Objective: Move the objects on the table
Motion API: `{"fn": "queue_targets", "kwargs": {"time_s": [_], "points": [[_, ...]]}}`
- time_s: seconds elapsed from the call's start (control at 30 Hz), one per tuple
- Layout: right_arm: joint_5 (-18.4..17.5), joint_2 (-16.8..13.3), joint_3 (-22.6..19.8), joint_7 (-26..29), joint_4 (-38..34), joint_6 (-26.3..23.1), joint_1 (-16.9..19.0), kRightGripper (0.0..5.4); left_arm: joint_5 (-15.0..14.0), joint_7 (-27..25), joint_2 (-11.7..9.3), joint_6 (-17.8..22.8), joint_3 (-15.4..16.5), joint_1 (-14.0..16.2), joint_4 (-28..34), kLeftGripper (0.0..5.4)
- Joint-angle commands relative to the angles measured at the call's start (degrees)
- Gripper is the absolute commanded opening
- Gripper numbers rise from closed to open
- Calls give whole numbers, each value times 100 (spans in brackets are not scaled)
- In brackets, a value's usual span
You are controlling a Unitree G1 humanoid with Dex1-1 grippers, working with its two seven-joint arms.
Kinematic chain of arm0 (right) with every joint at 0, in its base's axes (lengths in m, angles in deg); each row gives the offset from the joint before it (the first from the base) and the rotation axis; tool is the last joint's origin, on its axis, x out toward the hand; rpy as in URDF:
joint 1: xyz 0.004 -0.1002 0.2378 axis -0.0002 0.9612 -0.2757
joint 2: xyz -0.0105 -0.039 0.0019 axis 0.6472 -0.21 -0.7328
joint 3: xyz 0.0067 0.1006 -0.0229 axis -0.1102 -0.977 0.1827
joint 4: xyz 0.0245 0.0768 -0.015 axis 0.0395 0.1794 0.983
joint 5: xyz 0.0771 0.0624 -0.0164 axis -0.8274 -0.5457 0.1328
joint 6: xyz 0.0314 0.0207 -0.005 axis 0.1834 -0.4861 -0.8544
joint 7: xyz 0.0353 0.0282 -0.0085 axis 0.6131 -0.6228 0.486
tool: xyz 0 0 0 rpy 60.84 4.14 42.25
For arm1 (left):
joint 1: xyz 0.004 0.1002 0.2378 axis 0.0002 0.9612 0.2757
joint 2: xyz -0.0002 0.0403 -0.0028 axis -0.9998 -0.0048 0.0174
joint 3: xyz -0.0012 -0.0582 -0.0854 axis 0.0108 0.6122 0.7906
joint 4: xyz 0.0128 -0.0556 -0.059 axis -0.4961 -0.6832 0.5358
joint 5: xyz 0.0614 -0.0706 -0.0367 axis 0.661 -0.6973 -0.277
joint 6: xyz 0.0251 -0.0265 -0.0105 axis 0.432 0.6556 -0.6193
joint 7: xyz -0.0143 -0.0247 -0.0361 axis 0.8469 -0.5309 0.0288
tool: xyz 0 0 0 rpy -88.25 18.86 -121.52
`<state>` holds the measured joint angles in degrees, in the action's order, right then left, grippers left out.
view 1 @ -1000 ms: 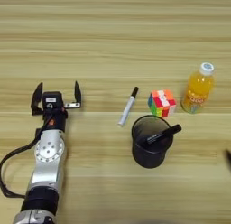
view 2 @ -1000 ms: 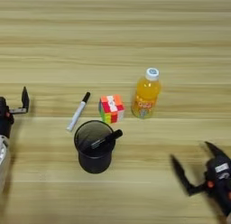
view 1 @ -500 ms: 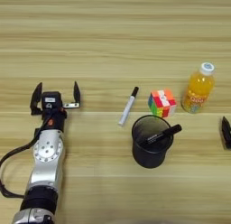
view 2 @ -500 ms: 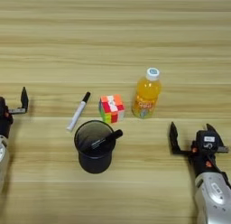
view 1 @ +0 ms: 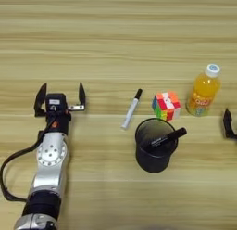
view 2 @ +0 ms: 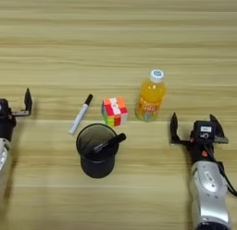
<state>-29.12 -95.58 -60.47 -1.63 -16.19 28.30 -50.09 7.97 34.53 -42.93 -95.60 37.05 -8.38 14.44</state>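
Note:
A small orange-drink bottle [view 2: 150, 96] with a white cap stands upright right of centre on the table [view 1: 115, 43]. In front of it, a black mesh pen cup [view 1: 156, 145] holds a black marker [view 1: 165, 137] leaning to the right. My right gripper [view 2: 194, 126] is open, low and to the right of the bottle, apart from it, with nothing between its fingers. On the left side my left gripper [view 1: 61, 95] is open and empty, far from the objects.
A white marker [view 1: 131, 108] with a black cap lies flat left of a multicoloured puzzle cube [view 1: 166, 105], which sits between the cup and the bottle. Both silver forearms reach in from the near edge.
My right arm has come up from the lower right corner and forward towards the bottle. The left arm and the objects have not moved.

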Motion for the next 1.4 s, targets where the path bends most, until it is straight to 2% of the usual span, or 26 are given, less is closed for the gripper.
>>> {"fn": "queue_targets", "kwargs": {"time_s": [0.03, 0.23, 0.37, 0.53, 0.63, 0.73, 0.87, 0.97, 1.07, 1.13, 1.3, 1.4], "points": [[-45, -62, -20, 94, 254, -92, -188, 539, -45, -77, -4, 138, -51, 291, 462, 540], [-14, -95, -34, 118, 449, -38, -319, 539, -209, -347, -20, 379, -131, 1045, 1524, 540], [-9, -100, -30, 135, 549, -17, -400, 539, -424, -624, -147, 583, -124, 1545, 2211, 540], [-19, -122, -56, 137, 680, 27, -495, 539, -800, -1424, -605, 795, -149, 2459, 3083, 540], [-16, -120, -64, 135, 747, 51, -538, 539, -979, -1750, -860, 888, -54, 2916, 3395, 540], [-21, -127, -76, 142, 860, 89, -603, 539, -1104, -2209, -1168, 816, -27, 3396, 3610, 540], [-39, -146, -105, 150, 983, 140, -678, 539, -1157, -2616, -1411, 562, 2, 3744, 3629, 540], [-54, -156, -125, 148, 1024, 156, -709, 539, -1101, -3015, -1564, 311, -204, 4009, 3612, 540], [-66, -158, -134, 149, 1058, 159, -731, 539, -987, -3336, -1592, 104, -637, 4202, 3664, 540], [-73, -158, -132, 154, 1101, 164, -757, 539, -819, -3472, -1578, 37, -986, 4205, 3619, 540], [-75, -149, -120, 149, 1174, 203, -796, 539, -576, -3518, -1354, 40, -1660, 3894, 3467, 540], [-69, -138, -107, 139, 1200, 234, -805, 539, -362, -3464, -1120, 66, -2090, 3580, 3204, 540]]}}
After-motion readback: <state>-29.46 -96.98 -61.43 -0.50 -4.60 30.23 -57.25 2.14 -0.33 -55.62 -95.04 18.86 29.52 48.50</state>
